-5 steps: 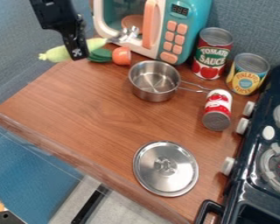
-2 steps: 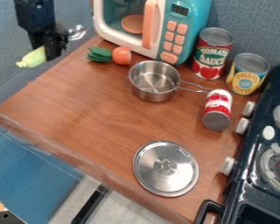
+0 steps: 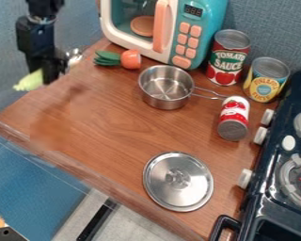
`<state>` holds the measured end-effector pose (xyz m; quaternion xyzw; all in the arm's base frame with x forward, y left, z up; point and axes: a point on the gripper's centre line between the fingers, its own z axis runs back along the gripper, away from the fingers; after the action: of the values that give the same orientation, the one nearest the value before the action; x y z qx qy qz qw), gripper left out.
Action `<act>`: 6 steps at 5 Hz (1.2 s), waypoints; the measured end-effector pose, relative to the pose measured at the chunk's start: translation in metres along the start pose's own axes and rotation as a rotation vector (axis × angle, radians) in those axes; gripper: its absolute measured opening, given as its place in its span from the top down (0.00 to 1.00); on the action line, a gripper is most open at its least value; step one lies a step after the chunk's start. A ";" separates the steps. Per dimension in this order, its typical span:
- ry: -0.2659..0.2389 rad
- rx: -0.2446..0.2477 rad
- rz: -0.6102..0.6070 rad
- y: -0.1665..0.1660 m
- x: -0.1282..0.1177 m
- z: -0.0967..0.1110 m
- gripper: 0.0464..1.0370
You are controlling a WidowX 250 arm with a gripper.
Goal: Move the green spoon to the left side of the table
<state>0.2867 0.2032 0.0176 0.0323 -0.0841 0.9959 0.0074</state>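
Note:
My gripper (image 3: 47,77) hangs over the upper left part of the wooden table (image 3: 96,117), near its left edge. It is shut on the green spoon (image 3: 29,81). The pale green handle end sticks out to the left of the fingers, and the silver bowl end shows on their right. The middle of the spoon is hidden behind the fingers. A dark shadow lies on the wood below and right of the gripper.
Right of the gripper lies an orange toy with green leaves (image 3: 130,60), before the toy microwave (image 3: 182,37). A steel pot (image 3: 162,98), a tipped can (image 3: 233,117), two standing cans (image 3: 228,56) and a lid (image 3: 178,181) are farther right, beside the stove (image 3: 263,202).
My gripper has moved left with the spoon, away from the orange toy, whose leaves are now uncovered. Since the middle frame, both have come lower and a shadow has appeared on the table.

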 end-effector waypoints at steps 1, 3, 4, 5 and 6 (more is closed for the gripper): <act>-0.031 0.005 -0.061 0.007 0.002 -0.020 0.64; -0.043 0.031 -0.083 0.011 -0.003 -0.026 0.57; -0.044 0.064 -0.084 0.013 -0.002 -0.025 0.27; -0.039 0.092 -0.088 0.020 0.005 -0.023 0.04; 0.030 0.091 -0.092 0.017 0.005 0.007 0.03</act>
<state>0.2818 0.1858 0.0219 0.0215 -0.0369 0.9977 0.0527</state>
